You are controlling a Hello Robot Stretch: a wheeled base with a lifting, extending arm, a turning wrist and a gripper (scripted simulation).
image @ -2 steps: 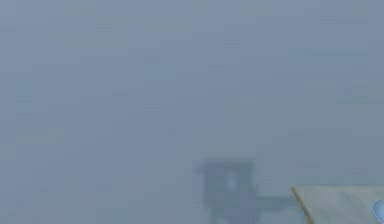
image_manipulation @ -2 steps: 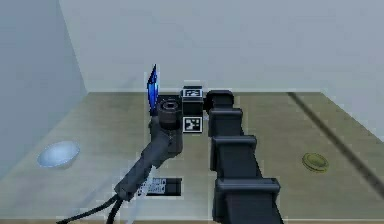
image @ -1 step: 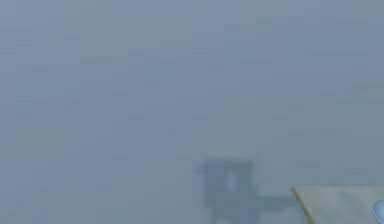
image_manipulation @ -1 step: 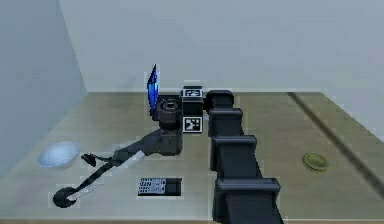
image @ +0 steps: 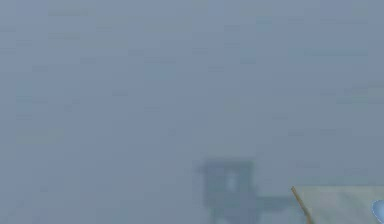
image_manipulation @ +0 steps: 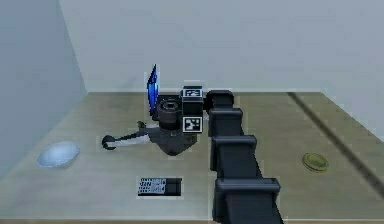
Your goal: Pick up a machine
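Observation:
In the arm side view the dark arm rises from the bottom edge over a beige tabletop. My gripper points toward that view's left, with only bare tabletop at its far end, so it holds nothing. A thin blue upright panel stands just beyond the gripper's body, near the table's far edge. I cannot tell what kind of thing the panel is.
A pale bluish bowl sits at the table's left. A dark remote control lies near the front edge, and a small gold disc at the right. Plain walls stand close behind the table. The forward view's bottom right holds a table corner.

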